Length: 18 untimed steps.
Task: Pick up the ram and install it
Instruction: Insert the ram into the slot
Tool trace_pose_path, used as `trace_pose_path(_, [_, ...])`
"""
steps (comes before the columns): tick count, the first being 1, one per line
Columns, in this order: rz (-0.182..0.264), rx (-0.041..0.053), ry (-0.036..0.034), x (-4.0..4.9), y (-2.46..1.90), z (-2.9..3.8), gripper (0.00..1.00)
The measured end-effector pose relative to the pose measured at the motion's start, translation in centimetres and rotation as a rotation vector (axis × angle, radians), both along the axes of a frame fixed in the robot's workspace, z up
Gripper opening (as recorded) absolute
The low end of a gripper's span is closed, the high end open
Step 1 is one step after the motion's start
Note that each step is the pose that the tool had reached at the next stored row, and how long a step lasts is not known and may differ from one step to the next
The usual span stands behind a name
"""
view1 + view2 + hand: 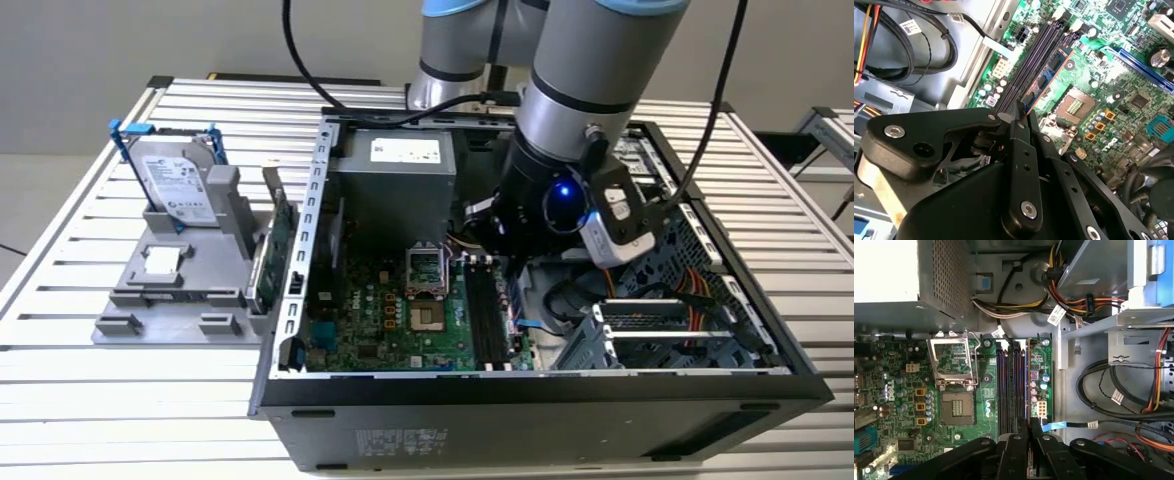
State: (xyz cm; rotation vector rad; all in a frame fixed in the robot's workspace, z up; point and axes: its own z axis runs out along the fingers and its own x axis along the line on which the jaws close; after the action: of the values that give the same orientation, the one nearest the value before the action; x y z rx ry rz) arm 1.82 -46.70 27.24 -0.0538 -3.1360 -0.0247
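Gripper (514, 262) is down inside the open case (534, 420), just beside the socket (424, 290), on the socket's side toward the exterior view's right. Both wrist views look past the black fingers (1018, 442) onto the motherboard. The fingers are drawn close together, clamped on the middle of the ram (1051, 70). The ram runs both ways from the fingertips, on edge, parallel to the socket's near side. In the second wrist view its bluish face and orange edge line show between the socket and the dark slots (1009, 385). In the first wrist view it shows only as a thin line along the slots' far side from the socket. I cannot tell which slot it stands over, nor whether it is seated or just above. The slots lie alongside the socket, their long sides running the same way as the ram. The power supply (394, 170) sits beyond the socket toward the back of the case. A bundle of cables (1019, 307) passes between it and the slots' end. Well apart from the socket, outside the case on the exterior view's left, the hard drive (180, 180) stands upright in a grey holder (160, 290) on the table (80, 380).
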Motion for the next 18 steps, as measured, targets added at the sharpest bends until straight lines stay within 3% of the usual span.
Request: trace_pose_path(18, [0.000,-0.0008,0.0000,0.41,-0.03,-2.02,0.00])
